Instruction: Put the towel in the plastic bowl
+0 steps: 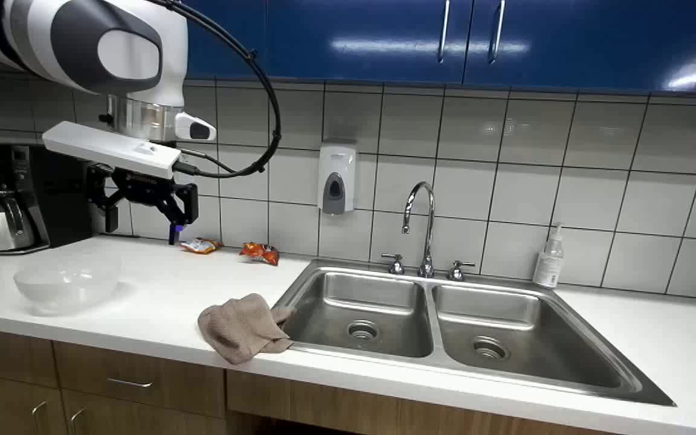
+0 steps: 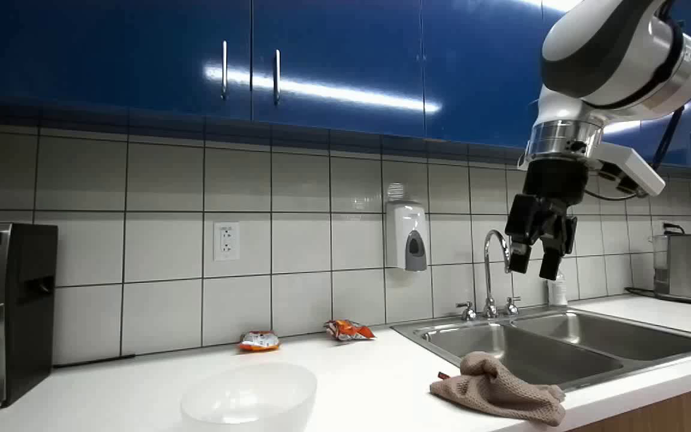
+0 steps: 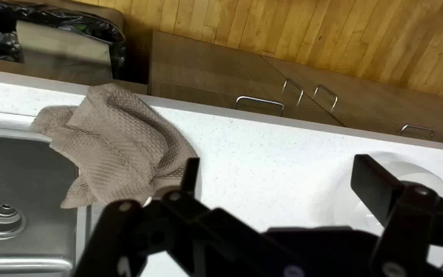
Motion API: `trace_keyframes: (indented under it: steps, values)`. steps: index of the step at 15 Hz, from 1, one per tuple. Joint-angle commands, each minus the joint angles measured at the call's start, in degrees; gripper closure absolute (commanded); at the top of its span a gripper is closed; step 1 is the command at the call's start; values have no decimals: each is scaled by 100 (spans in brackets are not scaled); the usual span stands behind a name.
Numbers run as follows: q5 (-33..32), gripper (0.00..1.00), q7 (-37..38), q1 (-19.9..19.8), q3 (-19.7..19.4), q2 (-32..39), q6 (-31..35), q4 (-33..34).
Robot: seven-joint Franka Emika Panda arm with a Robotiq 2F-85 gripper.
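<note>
The tool (image 1: 142,228) hung empty, jaws apart. The towel (image 1: 241,328) overlapped the sink (image 1: 437,338), so pinching a raised fold (image 3: 154,142) away from that side seemed wisest.

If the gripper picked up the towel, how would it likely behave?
The towel would probably sag limply, since it lies in loose folds. Its textured weave suggests little slipping. The part lying over the edge of the sink may drag.

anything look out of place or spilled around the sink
The towel looks untidy: it lies crumpled over one corner of the sink and seems to hang slightly past the front edge of the counter, instead of folded. No spill or damage stands out.
</note>
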Motion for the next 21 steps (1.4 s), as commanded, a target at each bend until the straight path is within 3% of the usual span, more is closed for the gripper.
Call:
trace_keyframes:
  steps: [1,13,21]
  values:
    - [59,0,-42,-76,78,8,-26,13]
    - [59,0,-42,-76,77,8,-26,13]
    - [399,0,241,204,415,1199,620,574]
